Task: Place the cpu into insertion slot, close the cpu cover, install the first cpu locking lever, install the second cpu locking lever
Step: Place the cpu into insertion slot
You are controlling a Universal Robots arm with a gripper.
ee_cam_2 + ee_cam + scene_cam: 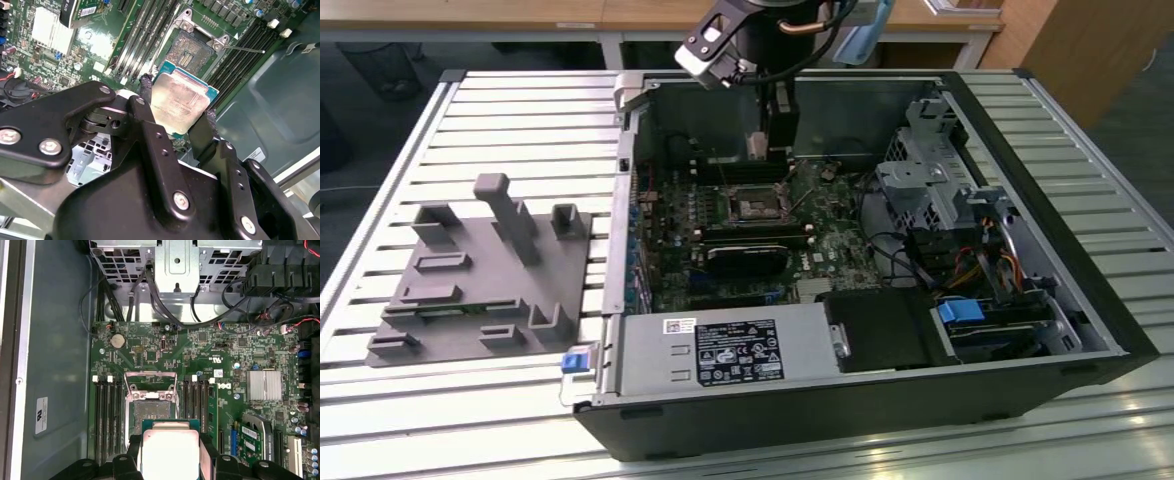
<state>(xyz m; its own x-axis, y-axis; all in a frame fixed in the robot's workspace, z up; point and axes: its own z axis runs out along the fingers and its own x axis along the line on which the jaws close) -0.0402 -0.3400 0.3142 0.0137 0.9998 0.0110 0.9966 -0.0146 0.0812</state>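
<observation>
cpu [170,452] in tool [178,100] | tool over board [165,347] | apart from insertion slot [150,407]

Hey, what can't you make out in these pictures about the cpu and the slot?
- cpu underside: faces away from the camera in both wrist views.
- Two cpu edges: covered by the gripper in the second wrist view.
- slot near part: behind the cpu in the first wrist view.
- Its pins: too small to tell in the exterior view.
</observation>
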